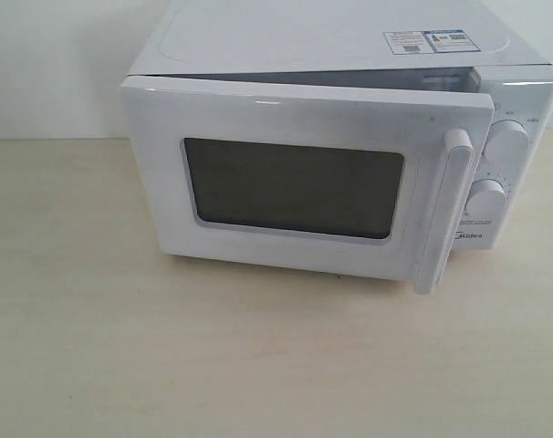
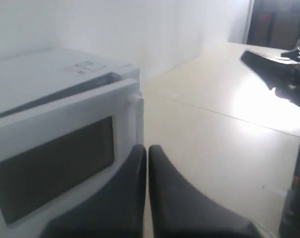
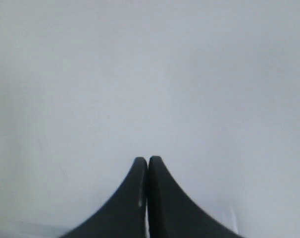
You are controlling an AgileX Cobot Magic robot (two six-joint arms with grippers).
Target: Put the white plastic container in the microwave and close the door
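Noting both grippers pinched shut, empty: my left gripper (image 2: 146, 147) near the door (image 1: 295, 119), my right gripper (image 3: 148, 158) facing plain white. Door slightly ajar at its handle (image 1: 445, 210) side. Microwave (image 1: 331, 36) sits on the pale table (image 1: 167, 365).

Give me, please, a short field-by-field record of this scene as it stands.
microwave: white Midea, on a pale table
door: ajar, gap along its top edge, not latched
dials: two, on the right panel
white plastic container: in no view; dark window hides the inside
left gripper: shut, empty, facing the door
right gripper: shut, empty, facing a blank pale surface
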